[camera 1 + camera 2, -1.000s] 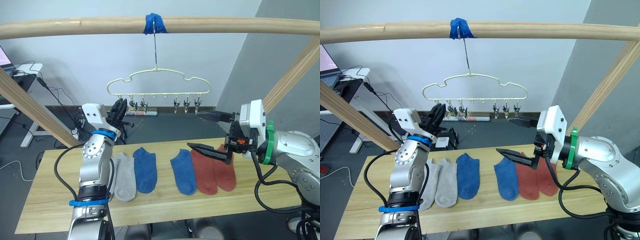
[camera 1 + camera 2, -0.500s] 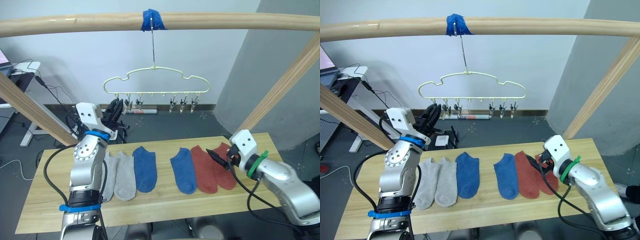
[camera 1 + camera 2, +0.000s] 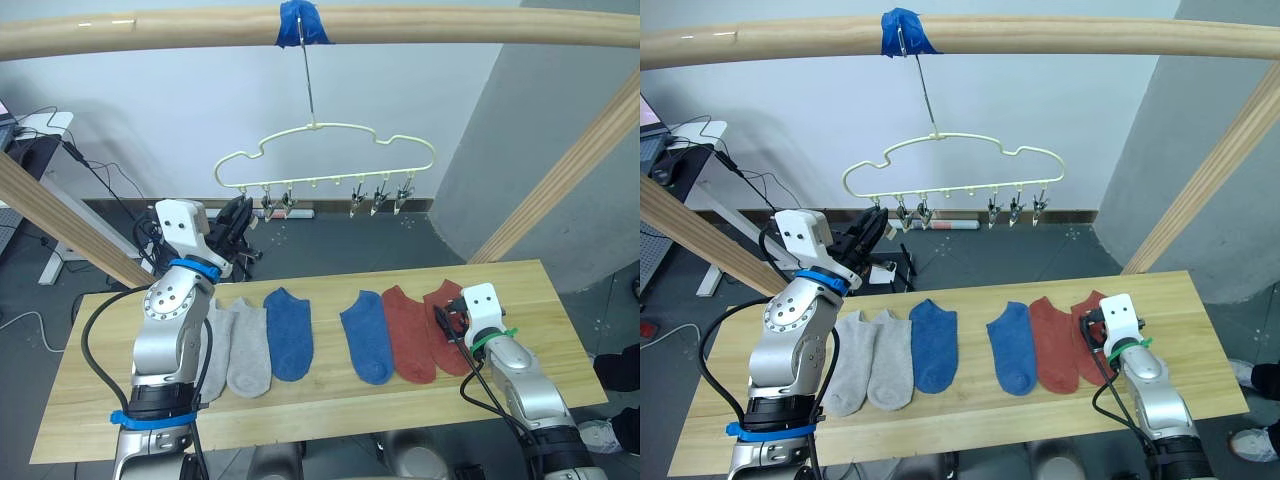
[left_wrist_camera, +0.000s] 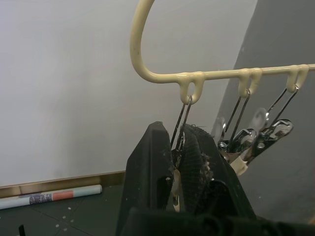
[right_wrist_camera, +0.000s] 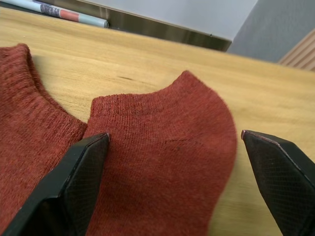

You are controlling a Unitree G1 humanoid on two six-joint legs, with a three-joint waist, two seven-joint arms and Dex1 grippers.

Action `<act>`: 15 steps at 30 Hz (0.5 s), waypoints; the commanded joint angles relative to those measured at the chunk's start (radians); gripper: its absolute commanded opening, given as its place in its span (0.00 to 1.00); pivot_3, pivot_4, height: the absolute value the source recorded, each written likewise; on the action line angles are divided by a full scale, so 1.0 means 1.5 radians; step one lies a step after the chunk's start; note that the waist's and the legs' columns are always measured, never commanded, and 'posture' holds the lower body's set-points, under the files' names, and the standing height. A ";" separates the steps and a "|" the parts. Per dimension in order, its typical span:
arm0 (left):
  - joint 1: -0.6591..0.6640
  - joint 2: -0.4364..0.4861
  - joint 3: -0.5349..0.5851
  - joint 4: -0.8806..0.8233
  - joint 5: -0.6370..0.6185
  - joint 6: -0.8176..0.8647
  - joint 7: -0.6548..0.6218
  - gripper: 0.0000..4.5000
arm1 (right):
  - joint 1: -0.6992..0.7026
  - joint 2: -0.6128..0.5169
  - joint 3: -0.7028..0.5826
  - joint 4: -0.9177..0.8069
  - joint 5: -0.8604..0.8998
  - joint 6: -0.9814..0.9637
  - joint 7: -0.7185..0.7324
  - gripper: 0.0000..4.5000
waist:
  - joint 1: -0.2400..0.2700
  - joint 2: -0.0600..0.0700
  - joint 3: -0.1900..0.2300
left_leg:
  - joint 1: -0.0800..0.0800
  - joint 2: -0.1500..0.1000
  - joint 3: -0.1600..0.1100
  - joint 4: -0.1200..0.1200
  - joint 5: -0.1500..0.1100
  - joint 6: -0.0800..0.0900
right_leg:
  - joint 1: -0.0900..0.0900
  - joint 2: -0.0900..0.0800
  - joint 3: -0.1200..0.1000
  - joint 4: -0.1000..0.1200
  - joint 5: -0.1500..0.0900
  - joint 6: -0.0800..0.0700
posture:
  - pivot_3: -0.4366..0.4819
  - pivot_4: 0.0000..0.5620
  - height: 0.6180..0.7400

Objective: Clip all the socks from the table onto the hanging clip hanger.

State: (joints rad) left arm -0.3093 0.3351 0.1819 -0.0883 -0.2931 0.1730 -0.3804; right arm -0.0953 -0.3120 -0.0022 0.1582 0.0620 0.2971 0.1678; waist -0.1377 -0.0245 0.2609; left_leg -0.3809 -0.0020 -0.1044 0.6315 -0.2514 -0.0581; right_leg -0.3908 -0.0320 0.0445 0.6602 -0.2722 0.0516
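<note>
Several socks lie in a row on the table (image 3: 560, 330): two light grey (image 3: 235, 340), two blue (image 3: 289, 330) (image 3: 367, 342), two dark red (image 3: 407, 333) (image 3: 443, 305). The pale yellow clip hanger (image 3: 318, 128) hangs above from a thin hook, its metal clips (image 3: 378, 198) bare. My left gripper (image 3: 240, 213) is raised at the hanger's left end, and in the left wrist view it (image 4: 174, 130) is shut on the leftmost clip (image 4: 178, 123). My right gripper (image 5: 174, 135) is down at the table, open, its fingers (image 5: 74, 182) straddling the rightmost dark red sock (image 5: 162, 162).
A thick wooden pole (image 3: 420, 25) crosses overhead, with blue tape (image 3: 300, 22) holding the hook. Slanted wooden poles stand at the left (image 3: 60, 215) and right (image 3: 560, 190) behind the table. Bare tabletop lies right of the red socks and along the front edge.
My right arm has dropped from chest height down onto the table at the rightmost dark red sock, still open. The left gripper has stayed at the hanger's left clips. The camera has shifted.
</note>
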 commanded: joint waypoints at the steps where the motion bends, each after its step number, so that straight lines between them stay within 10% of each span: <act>1: 0.001 0.008 0.008 -0.027 -0.007 0.000 -0.002 0.04 | -0.001 0.027 -0.030 0.017 0.027 0.024 -0.004 1.00 | 0.000 0.000 0.000 | 0.000 0.000 0.000 0.000 0.000 0.000 | 0.000 0.000 0.000 0.000 0.000 0.000 | 0.26 0.49 1.00; 7: 0.001 0.009 0.010 -0.026 -0.009 0.004 -0.005 0.04 | 0.006 0.051 -0.047 0.038 0.039 0.056 0.007 0.92 | 0.000 0.000 0.000 | 0.000 0.000 0.000 0.000 0.000 0.000 | 0.000 0.000 0.000 0.000 0.000 0.000 | 0.26 0.49 1.00; 15: 0.002 0.015 0.018 -0.030 -0.024 0.015 -0.011 0.04 | 0.017 0.054 -0.043 0.034 0.031 0.068 0.017 0.38 | 0.000 0.000 0.000 | 0.001 0.000 0.000 0.000 0.000 0.000 | 0.000 0.000 0.000 0.000 0.000 0.000 | 0.26 0.48 1.00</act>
State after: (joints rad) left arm -0.3092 0.3480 0.1875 -0.0889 -0.3115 0.1926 -0.3866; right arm -0.1020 -0.2309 -0.0632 0.1795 0.1126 0.3610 0.1957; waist -0.1379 -0.0247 0.2608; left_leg -0.3800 -0.0019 -0.1050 0.6316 -0.2514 -0.0582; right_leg -0.3901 -0.0320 0.0440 0.6606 -0.2724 0.0521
